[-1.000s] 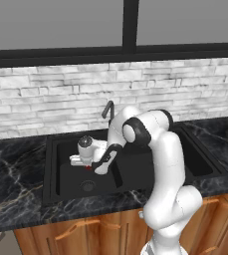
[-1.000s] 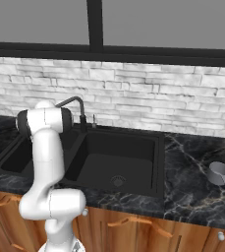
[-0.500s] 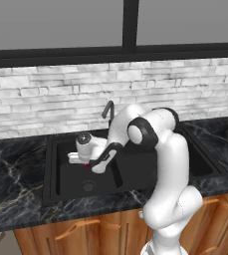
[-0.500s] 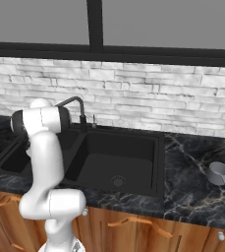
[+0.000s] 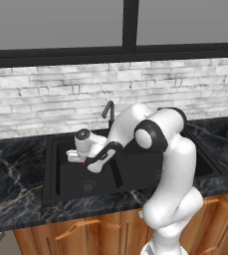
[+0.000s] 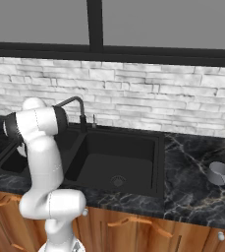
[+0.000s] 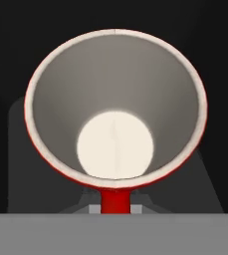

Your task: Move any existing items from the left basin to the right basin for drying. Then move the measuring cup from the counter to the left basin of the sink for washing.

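My gripper (image 5: 78, 159) hangs over the left basin (image 5: 68, 177) of the black sink, shut on the handle of the small red cup (image 5: 80, 162). In the hand view the red cup (image 7: 115, 144) shows its white inside from above. The gripper (image 7: 115, 208) pinches its handle, with the dark basin floor below. The right basin (image 6: 119, 157) is wider, with a round drain (image 6: 117, 181), and holds nothing. The grey metal measuring cup (image 6: 218, 173) lies on the black marble counter (image 6: 192, 182) right of the sink, its thin handle pointing toward the front edge.
A dark slim faucet (image 6: 74, 101) rises behind the divider between the basins. My arm's elbow (image 5: 160, 132) arches over the right basin. A white brick wall and a window stand behind the counter. Wooden cabinets (image 5: 100, 229) run below.
The hand has risen from low in the left basin, lifting the red cup up off the floor and slightly left. The measuring cup has not moved.
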You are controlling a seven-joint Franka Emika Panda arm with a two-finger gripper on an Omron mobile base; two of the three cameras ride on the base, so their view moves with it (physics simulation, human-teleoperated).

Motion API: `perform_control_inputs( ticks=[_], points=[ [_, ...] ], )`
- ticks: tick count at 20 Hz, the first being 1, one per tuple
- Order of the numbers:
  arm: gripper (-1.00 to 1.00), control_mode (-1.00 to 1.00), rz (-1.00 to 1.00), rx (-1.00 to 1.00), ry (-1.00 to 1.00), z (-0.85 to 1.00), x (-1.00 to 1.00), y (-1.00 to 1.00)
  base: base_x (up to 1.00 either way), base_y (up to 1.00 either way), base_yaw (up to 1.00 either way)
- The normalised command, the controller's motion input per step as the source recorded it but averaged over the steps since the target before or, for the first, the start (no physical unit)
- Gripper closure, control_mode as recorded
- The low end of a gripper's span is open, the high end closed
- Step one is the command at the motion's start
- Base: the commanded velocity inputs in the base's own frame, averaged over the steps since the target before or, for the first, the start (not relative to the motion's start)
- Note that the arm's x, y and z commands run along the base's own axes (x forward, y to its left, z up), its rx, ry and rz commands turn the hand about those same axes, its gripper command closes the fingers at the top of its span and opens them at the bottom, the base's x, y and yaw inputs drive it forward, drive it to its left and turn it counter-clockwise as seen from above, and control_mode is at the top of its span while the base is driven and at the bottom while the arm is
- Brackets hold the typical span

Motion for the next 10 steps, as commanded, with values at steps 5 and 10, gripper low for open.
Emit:
perform_control_inputs(
  ticks=[5, 10],
  points=[
    [1.0, -1.0, -0.03, 0.0, 0.03, 0.37, -0.35, 0.0, 0.0, 0.0, 0.0],
    [1.0, -1.0, -0.05, 0.0, 0.02, 0.35, -0.39, 0.0, 0.0, 0.0, 0.0]
  ],
)
